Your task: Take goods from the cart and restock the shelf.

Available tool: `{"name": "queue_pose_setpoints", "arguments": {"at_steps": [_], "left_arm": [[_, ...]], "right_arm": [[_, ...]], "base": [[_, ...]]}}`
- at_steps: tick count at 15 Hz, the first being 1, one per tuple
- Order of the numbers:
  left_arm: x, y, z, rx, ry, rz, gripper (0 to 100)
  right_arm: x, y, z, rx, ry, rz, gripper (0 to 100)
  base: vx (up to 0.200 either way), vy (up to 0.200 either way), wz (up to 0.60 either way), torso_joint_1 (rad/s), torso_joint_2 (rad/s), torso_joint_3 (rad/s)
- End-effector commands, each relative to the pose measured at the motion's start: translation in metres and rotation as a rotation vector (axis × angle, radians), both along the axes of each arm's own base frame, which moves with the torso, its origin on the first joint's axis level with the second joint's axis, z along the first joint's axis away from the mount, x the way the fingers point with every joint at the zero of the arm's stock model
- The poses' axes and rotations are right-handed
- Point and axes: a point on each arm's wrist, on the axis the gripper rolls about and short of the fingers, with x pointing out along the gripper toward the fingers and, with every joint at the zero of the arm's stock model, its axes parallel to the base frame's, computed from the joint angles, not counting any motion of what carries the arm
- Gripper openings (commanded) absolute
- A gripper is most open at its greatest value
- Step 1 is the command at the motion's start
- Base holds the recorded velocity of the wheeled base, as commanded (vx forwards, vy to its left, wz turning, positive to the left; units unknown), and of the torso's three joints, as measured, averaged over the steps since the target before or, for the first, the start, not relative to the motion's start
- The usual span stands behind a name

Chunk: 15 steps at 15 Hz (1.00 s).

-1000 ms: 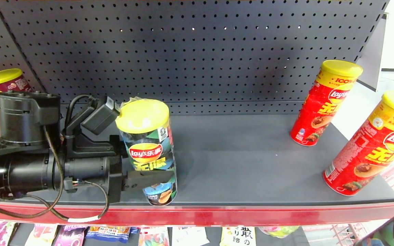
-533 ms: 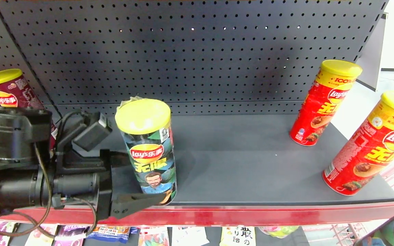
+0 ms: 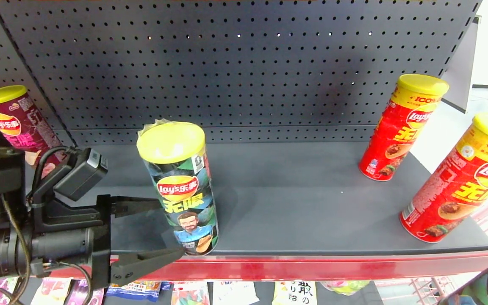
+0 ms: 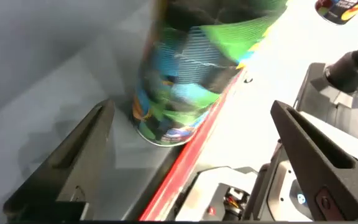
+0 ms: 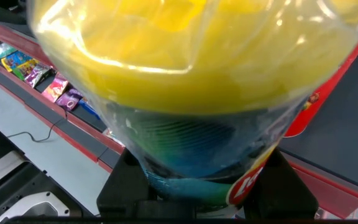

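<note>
**Yellow-lidded can at the shelf edge: tip-over hazard**

Location: the green-and-black can (image 3: pixel 180 199) stands on the grey shelf (image 3: pixel 311 203), its base just beside the red front lip (image 3: pixel 311 267), well apart from the two red cans (image 3: pixel 400 127) on the robot's right.

Orientation: its long axis is vertical, lid up, base flat on the shelf. The printed face points out toward you.

Claw state: the left claw (image 3: pixel 171 228) is wide open and grips nothing. One finger lies on each side of the can's lower half. The right claw (image 5: pixel 197 193) is closed on a second can (image 5: pixel 185 93).

Hazards:
- Expect a tall, narrow can to tip easily. If either left finger clips it during withdrawal, it will likely fall over the lip.
- Pull the left claw straight back, not sideways.
- Place the second can well apart from the first, or contact may topple both.
</note>
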Motion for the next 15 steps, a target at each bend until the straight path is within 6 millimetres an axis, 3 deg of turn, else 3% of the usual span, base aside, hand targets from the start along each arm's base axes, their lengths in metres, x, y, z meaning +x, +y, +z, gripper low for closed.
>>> {"name": "queue_pose_setpoints", "arguments": {"at_steps": [1, 8, 11, 13, 15], "left_arm": [[-0.004, 0.002, 0.003, -0.007, -0.018, 0.003, 100], [-0.024, 0.016, 0.010, -0.008, -0.085, 0.079, 100], [-0.037, 0.028, 0.017, 0.040, -0.165, 0.301, 100], [-0.051, 0.033, 0.013, 0.055, -0.192, 0.370, 100], [-0.064, 0.042, 0.006, 0.120, -0.224, 0.565, 100]], "right_arm": [[0.000, 0.000, 0.000, 0.000, -0.003, 0.000, 0], [0.000, 0.000, -0.001, -0.001, 0.003, 0.000, 0], [0.000, 0.000, -0.002, -0.002, 0.006, 0.000, 0], [0.000, 0.000, -0.003, -0.003, 0.012, 0.000, 0], [0.000, 0.000, -0.003, -0.002, 0.011, 0.002, 0]], "base": [[0.000, 0.000, 0.00, 0.000, 0.00, 0.000], [0.000, 0.000, 0.00, 0.000, 0.00, 0.000], [0.000, 0.000, 0.00, 0.000, 0.00, 0.000], [0.000, 0.000, 0.00, 0.000, 0.00, 0.000], [0.000, 0.000, 0.00, 0.000, 0.00, 0.000]]}}
